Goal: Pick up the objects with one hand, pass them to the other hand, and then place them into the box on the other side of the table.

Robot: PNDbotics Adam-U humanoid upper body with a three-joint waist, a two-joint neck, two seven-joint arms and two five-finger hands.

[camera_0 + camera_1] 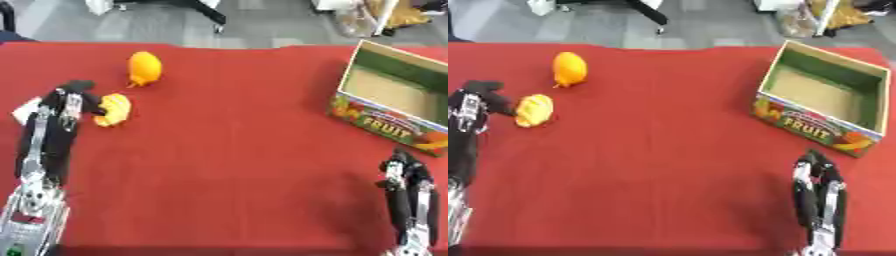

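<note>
A bench covered in red cloth carries two fruit-like objects at its left side and an open cardboard box with a printed "FRUIT" panel at its right side. The left hand is raised above the cloth at the left, and its fingers touch the near, pale-yellow lumpy object; whether they curl round it or only rest against it I cannot tell. A smooth orange, egg-shaped object sits just beyond, apart from the hand. A white patch shows at the bench's left edge beside the arm. The right hand hovers near the lower right corner, fingers straight and pointing away, holding nothing, in front of the box and apart from it.
</note>
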